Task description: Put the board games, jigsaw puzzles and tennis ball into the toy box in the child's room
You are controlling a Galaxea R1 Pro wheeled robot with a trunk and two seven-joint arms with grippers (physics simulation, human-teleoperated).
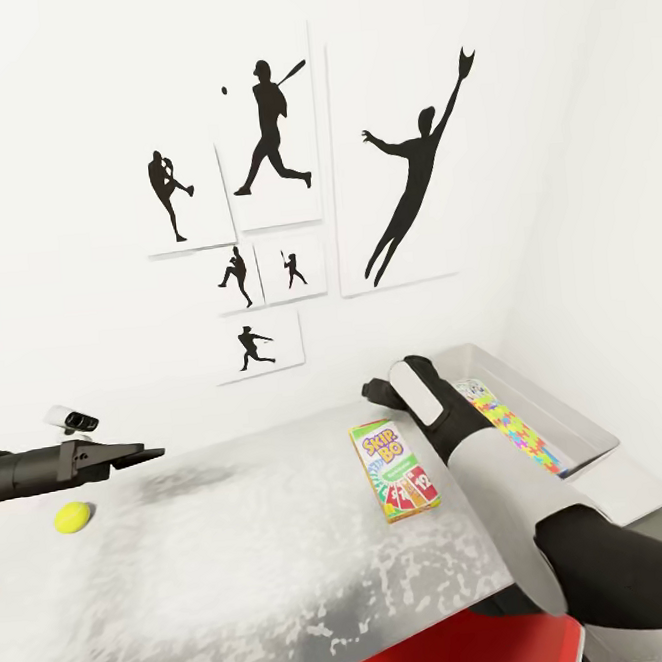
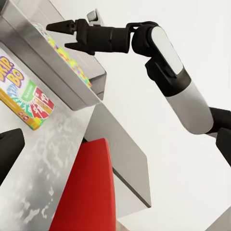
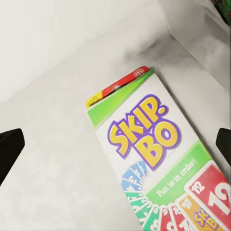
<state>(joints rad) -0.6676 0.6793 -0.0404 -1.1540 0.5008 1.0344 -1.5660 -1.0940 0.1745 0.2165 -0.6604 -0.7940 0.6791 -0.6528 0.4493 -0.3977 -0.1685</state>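
From the head camera, the table (image 1: 241,560) runs pale and mottled along the white wall, under the baseball silhouette pictures (image 1: 290,204). The SKIP-BO game (image 1: 393,469) lies flat near the middle. At its three o'clock sits the toy box (image 1: 570,420), with a jigsaw puzzle (image 1: 521,435) already inside. The tennis ball (image 1: 73,516) rests out at nine o'clock, well apart from the box. The left gripper (image 1: 146,453) hovers above the table just past the ball, and from here I cannot tell whether it's open. The right arm (image 1: 460,430) reaches in over the table between game and toy box.

Over to the left wrist camera: the SKIP-BO game (image 2: 24,96) lies just beside the toy box (image 2: 57,67), the jigsaw puzzle (image 2: 72,62) colourful within it. The right gripper (image 2: 61,36) hangs above the table by the game, fingers parted, nothing between them. A red chair (image 2: 86,192) is tucked against the table edge.

On the right wrist camera, the SKIP-BO game (image 3: 159,163) sits directly below, dark fingertips (image 3: 9,149) spread wide either side.
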